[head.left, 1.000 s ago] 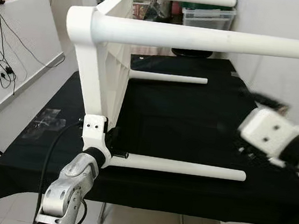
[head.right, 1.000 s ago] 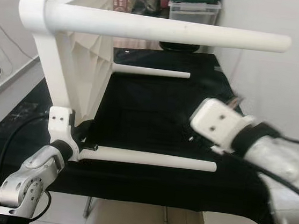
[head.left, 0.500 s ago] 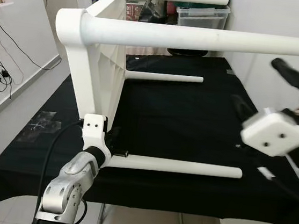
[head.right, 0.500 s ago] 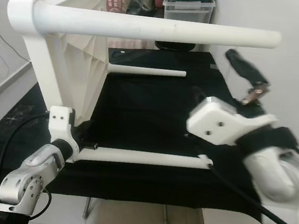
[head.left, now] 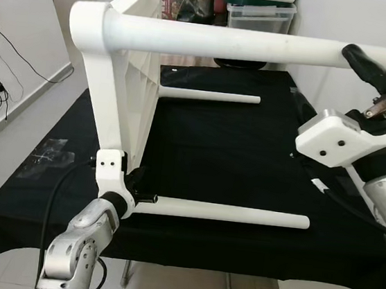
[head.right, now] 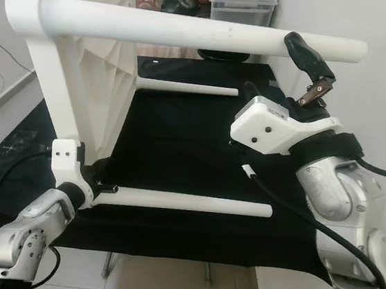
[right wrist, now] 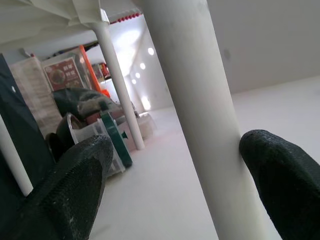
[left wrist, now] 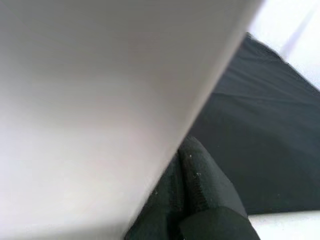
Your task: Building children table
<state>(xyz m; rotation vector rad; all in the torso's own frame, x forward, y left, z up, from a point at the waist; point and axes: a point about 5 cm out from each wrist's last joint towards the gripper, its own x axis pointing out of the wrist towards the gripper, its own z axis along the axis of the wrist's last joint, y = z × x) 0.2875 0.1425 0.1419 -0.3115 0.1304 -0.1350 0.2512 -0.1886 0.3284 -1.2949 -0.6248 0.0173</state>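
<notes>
The white table [head.left: 128, 74] lies on its side on the black-clothed bench [head.left: 234, 149], its top standing upright at the bench's left part and its four legs reaching out level toward the right. This pose likely keeps all legs within reach while they are fitted or checked.

At the near left corner of the table, the left gripper [head.left: 134, 188] sits at the root of the low near leg [head.left: 227, 213], where that leg meets the top. It seems to steady the table there so it cannot roll or slide. Whether its fingers are clamped on anything cannot be told: the left wrist view gives a blurred white surface against one black finger [left wrist: 200, 190].

Right of the top, the high near leg [head.right: 192, 31] runs out over the bench. Near its free end the right gripper [right wrist: 175, 185] straddles it, fingers [right wrist: 285, 175] apart, one just about touching the leg and the other clear of it. It looks ready to close and grasp the leg.
</notes>
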